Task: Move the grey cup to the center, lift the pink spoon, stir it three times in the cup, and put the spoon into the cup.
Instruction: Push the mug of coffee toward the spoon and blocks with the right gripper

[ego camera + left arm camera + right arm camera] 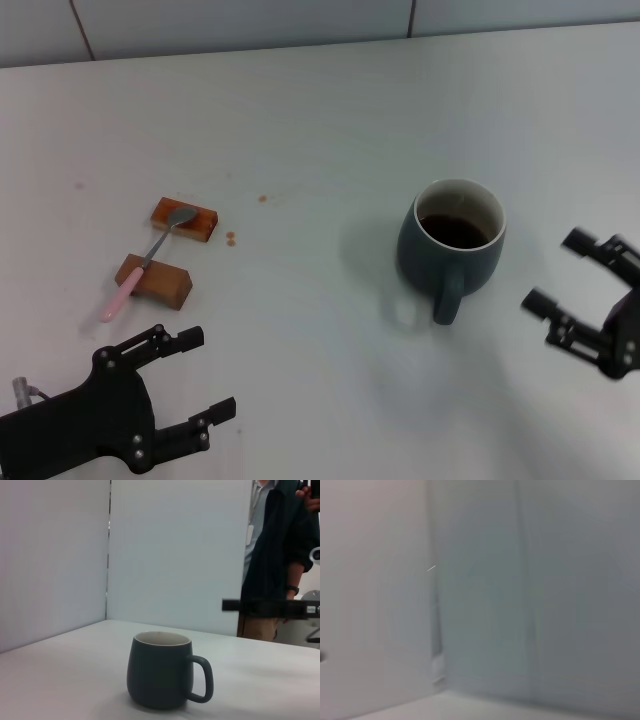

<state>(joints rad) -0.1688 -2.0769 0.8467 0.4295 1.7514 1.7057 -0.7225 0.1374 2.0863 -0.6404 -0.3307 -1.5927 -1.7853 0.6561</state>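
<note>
- Step one pending; grey cup (pixel 452 243) right of centre; right end effector (pixel 568 272) spread wide, just beside.
- Next: close fingers, push cup centreward; pink spoon (pixel 140 270) untouched; left end effector (pixel 200 373) wide.

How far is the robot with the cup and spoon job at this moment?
Nothing looks done yet. The grey cup stands right of the middle of the table, and the pink spoon lies across two brown blocks. In hand: the right gripper is open beside the cup, not touching it; the left gripper is open near the spoon. Left: moving the cup, lifting the spoon, stirring, leaving it in the cup.
</note>
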